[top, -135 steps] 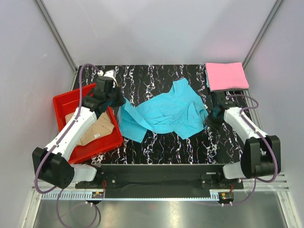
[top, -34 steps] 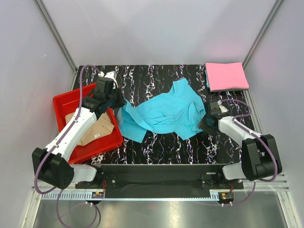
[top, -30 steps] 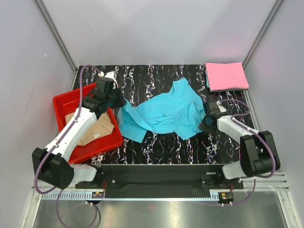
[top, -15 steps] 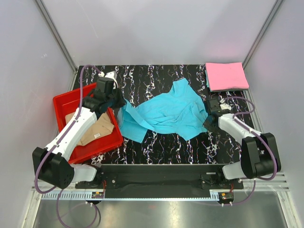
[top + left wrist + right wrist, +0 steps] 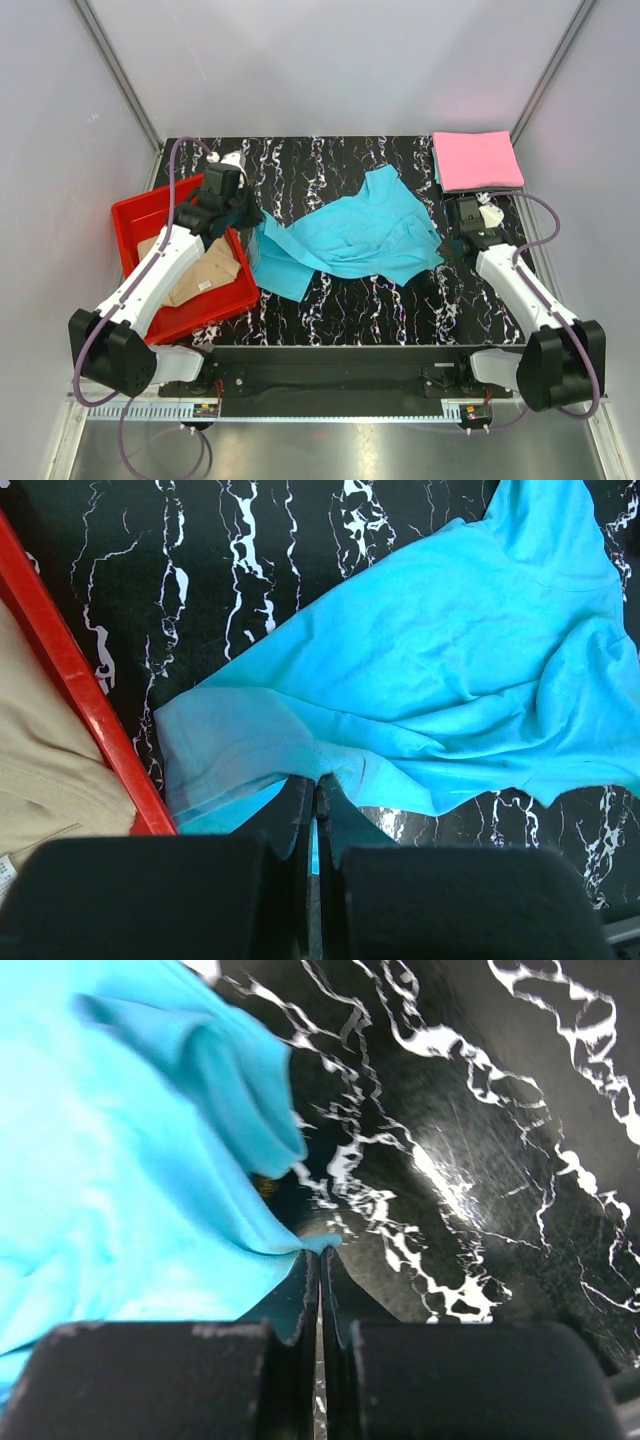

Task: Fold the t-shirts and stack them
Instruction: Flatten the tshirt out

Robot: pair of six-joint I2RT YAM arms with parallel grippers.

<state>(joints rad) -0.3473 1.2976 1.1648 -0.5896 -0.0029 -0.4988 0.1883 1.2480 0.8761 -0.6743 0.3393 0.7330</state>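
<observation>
Left fingers [image 5: 300, 815] and right fingers [image 5: 303, 1300] are pinching opposite edges of the turquoise t-shirt [image 5: 350, 235] crumpled on the table [image 5: 330, 160]; you are likely spreading it flat, needing an even outward pull next.

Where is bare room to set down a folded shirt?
Free: the table strip beyond the turquoise shirt, left of the pink shirt; also the strip nearer than it. Crowded: the centre, and the red tray holding the tan shirt.
</observation>
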